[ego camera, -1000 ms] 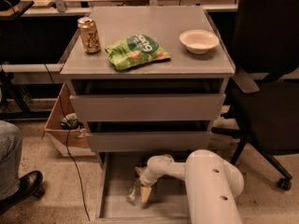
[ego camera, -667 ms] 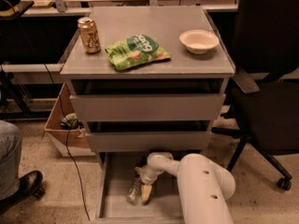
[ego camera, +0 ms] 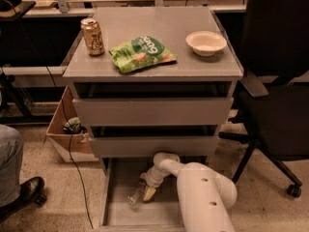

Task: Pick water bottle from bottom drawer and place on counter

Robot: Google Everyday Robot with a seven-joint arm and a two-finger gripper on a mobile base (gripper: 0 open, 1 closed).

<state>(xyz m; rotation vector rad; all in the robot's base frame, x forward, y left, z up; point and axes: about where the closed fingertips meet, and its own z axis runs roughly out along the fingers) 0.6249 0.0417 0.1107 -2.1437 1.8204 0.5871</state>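
Observation:
The bottom drawer point(ego camera: 116, 211) is pulled open at the foot of the grey cabinet. The water bottle point(ego camera: 135, 196), clear and crinkled, lies tilted on the drawer's floor near the middle. My white arm reaches down into the drawer from the lower right. My gripper point(ego camera: 146, 191) is down at the bottle's right side, right against it. The arm's wrist hides part of the bottle. The counter point(ego camera: 154, 28) is the cabinet's flat grey top, above the two shut upper drawers.
On the counter are a gold drink can point(ego camera: 92, 36) at the left, a green chip bag point(ego camera: 141, 53) in the middle and a white bowl point(ego camera: 206, 42) at the right. A black office chair point(ego camera: 277, 100) stands to the right. A cardboard box point(ego camera: 67, 134) and a person's foot point(ego camera: 24, 192) are at the left.
My arm's big white link has shifted a little to the left. The gripper stays down at the bottle in the drawer, and the bottle has hardly moved.

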